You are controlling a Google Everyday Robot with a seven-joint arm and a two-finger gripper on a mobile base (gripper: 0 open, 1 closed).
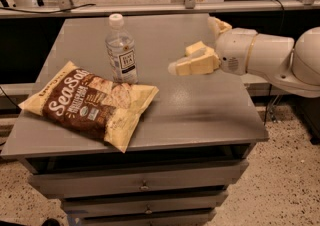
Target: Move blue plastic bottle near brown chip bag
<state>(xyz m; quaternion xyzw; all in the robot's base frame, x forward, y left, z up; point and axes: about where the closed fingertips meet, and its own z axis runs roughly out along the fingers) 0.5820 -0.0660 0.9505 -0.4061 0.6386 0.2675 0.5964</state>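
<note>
The blue plastic bottle [121, 49], clear with a white cap and a white label, stands upright on the grey table [200, 115]. Its base is right behind the top edge of the brown chip bag [90, 101], which lies flat at the front left with "Sea Salt" script showing. My gripper [196, 45] hovers over the table's right side, about a bottle's height to the right of the bottle. It is open and holds nothing. Its cream fingers [192, 64] point left toward the bottle.
The table is a cabinet top with drawers [142, 186] below its front edge. A metal rail [150, 9] and dark gap run behind the table. My white arm [270, 60] reaches in from the right. Speckled floor lies around.
</note>
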